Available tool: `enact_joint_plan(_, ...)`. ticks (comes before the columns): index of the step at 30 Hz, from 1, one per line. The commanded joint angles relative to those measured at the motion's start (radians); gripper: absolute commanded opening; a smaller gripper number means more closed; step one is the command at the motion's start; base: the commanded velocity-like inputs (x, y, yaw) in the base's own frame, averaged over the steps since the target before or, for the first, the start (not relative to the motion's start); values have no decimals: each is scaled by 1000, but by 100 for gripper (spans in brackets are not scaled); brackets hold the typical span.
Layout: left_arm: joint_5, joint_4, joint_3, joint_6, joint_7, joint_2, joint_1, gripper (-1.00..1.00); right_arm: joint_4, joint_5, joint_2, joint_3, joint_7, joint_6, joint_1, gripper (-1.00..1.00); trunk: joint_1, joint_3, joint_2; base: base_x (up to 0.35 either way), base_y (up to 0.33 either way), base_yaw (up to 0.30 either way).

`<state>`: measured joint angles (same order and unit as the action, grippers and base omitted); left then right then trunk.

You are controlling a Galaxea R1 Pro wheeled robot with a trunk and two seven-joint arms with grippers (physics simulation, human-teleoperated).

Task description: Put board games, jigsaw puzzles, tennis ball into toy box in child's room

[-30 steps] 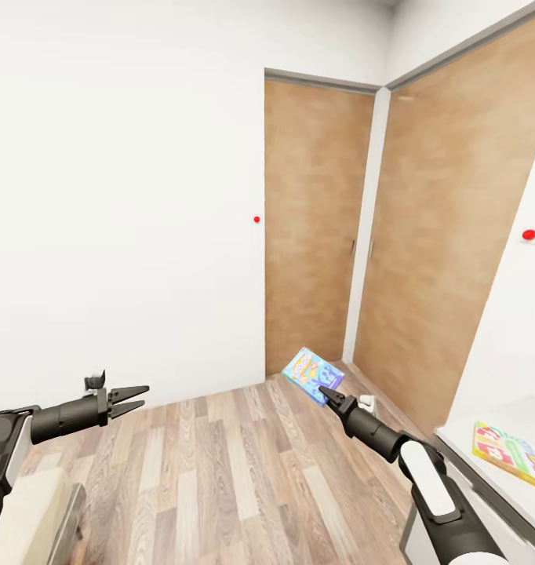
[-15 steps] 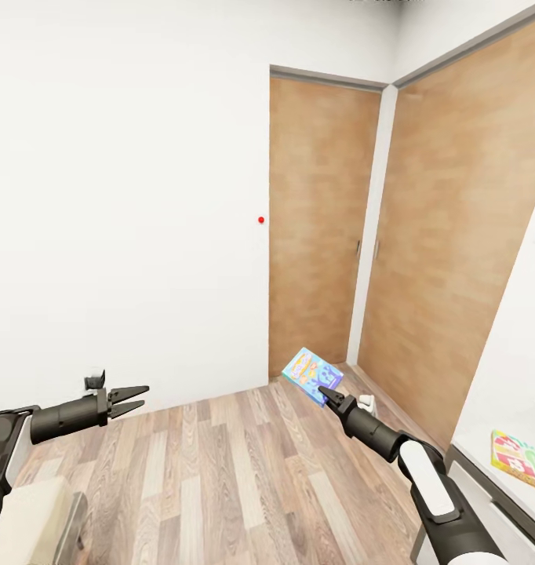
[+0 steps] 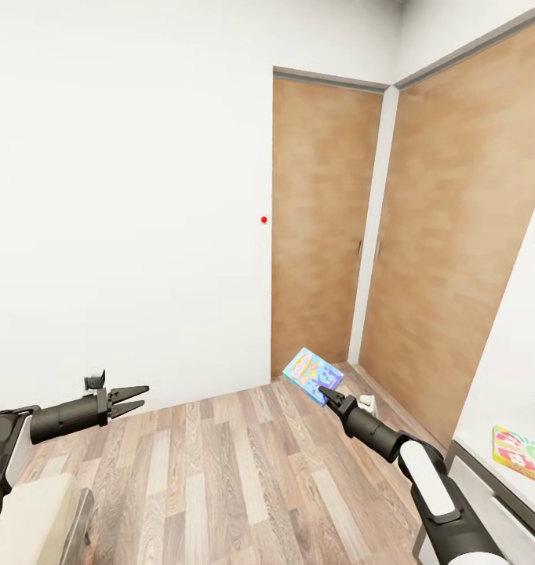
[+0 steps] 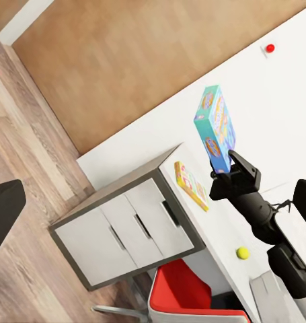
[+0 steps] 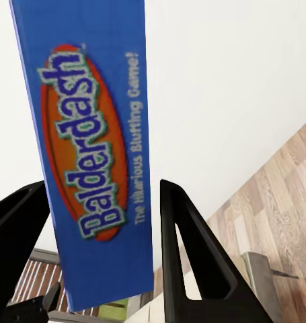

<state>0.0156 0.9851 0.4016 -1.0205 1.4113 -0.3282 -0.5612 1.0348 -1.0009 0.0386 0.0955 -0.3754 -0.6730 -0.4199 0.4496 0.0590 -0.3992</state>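
Low at the head view's left, the left gripper (image 3: 138, 397) hangs over the wood-plank floor (image 3: 220, 479) with its two fingers parted and nothing between them, posed just as it was a second ago. To the right, the right gripper (image 3: 324, 394) is clamped on the lower edge of the light-blue board game (image 3: 313, 374), holding it up off the floor; the right wrist view shows the box's blue side (image 5: 99, 155) with an orange oval logo reading "Balderdash" standing between the dark fingers (image 5: 193, 249). At the right edge a second board game (image 3: 522, 455), red, yellow and green, lies on the table (image 3: 475, 439); it sits lower and further right than earlier because the camera has swung, not the box. From the left wrist view the tennis ball (image 4: 243, 253) rests on the tabletop too, near a red chair (image 4: 193, 296). Beyond stand the wooden doors (image 3: 326, 227) and white wall (image 3: 126, 196)
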Motion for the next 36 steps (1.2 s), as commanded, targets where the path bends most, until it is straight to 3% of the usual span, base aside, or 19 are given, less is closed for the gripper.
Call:
enact_joint_plan(1,1,0,0,-11,3,0,0,100,-1,-3,1,2,-2,-7,0,-100,0,0,-1,-1,2,0)
enact_joint_plan(13,-4,0,3,-13,3,-2,0,100,24,3,-2,-11,18,-10,0,-100,0,-2,-1,0,0,-8)
enact_joint_plan(15,-6,0,1,-13,-1,-2,0,100,122,10,-2,-38,98,-22,0,-100,0,-3,-1,0,0,-8)
enact_joint_plan(16,-7,0,-1,-13,-4,-2,0,100,201,20,-2,-63,172,-34,0,-100,0,-3,-1,0,0,-4)
enact_joint_plan(19,-13,0,-3,-13,-18,-2,0,100,418,36,-3,-146,482,-109,0,-100,0,-3,-1,0,0,-2)
enact_joint_plan(21,-16,0,-3,-13,-43,-2,0,100,468,35,-6,-174,671,-152,0,-100,0,-3,-1,0,0,0)
enact_joint_plan(23,-18,0,-2,-13,-84,-2,-1,100,486,34,-6,-186,772,-171,0,-100,0,-3,-1,0,0,0)
enact_joint_plan(27,-19,0,-1,-13,-203,-2,-3,100,494,35,-6,-193,831,-183,0,-100,0,-3,-1,0,0,0)
enact_joint_plan(32,-18,0,2,-13,-376,0,-3,100,497,35,-1,-184,831,-184,0,-100,0,-3,-1,0,0,0)
enact_joint_plan(36,-9,1,4,-12,-431,2,-3,100,496,35,-3,-183,823,-184,0,-100,0,-3,-1,0,0,0)
